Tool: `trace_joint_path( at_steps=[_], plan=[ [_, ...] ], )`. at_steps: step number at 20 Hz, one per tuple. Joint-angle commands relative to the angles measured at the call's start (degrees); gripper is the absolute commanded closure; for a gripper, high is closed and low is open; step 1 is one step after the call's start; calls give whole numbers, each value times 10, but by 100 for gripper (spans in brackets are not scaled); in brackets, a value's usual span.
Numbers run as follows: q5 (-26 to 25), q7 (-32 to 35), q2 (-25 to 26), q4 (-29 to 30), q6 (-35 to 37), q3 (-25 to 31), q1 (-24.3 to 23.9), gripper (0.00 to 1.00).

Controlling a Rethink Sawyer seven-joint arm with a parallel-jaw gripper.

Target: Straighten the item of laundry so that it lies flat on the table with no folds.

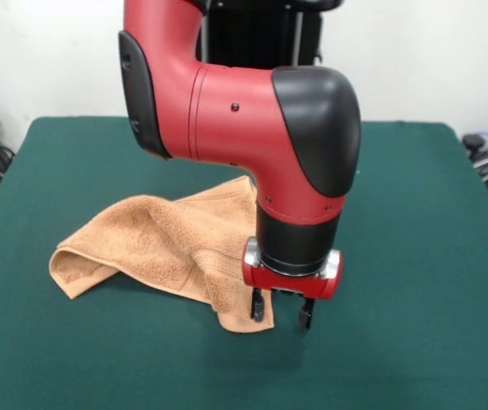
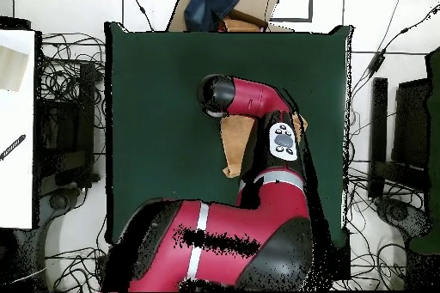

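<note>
Fingers (image 1: 281, 313) spread apart at the rumpled towel's (image 1: 154, 243) corner.

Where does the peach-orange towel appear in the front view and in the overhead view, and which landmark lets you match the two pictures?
Front view: the towel lies rumpled left of centre on the green table, its near corner by the claw.
Overhead view: only a strip of the towel shows near the middle, mostly hidden under the red arm.
Shared landmark: the red arm above the towel.
</note>
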Motion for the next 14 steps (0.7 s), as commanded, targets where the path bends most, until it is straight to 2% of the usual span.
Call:
trace_joint_path(
  at_steps=[1, 5, 14],
  plan=[
    [-36, -6, 6, 34, 5, 32, -14, 0],
    [-41, -19, 0, 36, 11, 33, -23, 0],
    [-40, 4, -4, 47, -2, 25, -8, 0]
  ],
)
